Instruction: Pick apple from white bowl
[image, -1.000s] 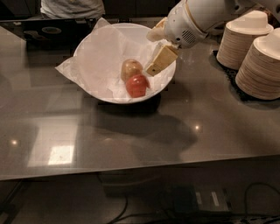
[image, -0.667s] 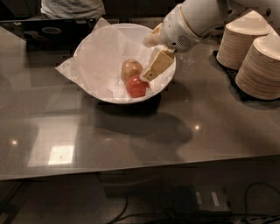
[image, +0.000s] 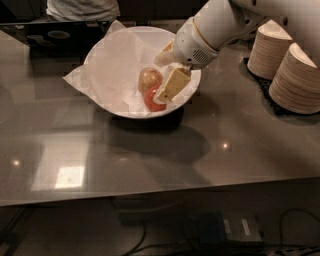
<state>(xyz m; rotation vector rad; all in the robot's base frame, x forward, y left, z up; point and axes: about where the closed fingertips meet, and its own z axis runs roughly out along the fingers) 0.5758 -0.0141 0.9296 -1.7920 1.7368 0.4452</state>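
Red and glossy, the apple (image: 151, 101) sits low in the white bowl (image: 145, 31), on the crinkled paper (image: 107, 65), at the side nearest the camera. My jaws hang inside the bowl on its right side, spread apart with nothing between them. The near finger (image: 173, 84) slants down so that its tip covers the apple's right edge; I cannot tell whether it touches. So the apple lies just left of and below the jaws, not yet between them. It is round, with no long axis to line up on.

A duller tan apple (image: 149, 78) rests right behind it, seemingly touching, and I judge that to be the risk: closing too far back would take the wrong fruit.

The bowl stands on a grey, shiny worktop (image: 150, 165). Stacks of paper bowls (image: 295, 80) stand well off to the right.
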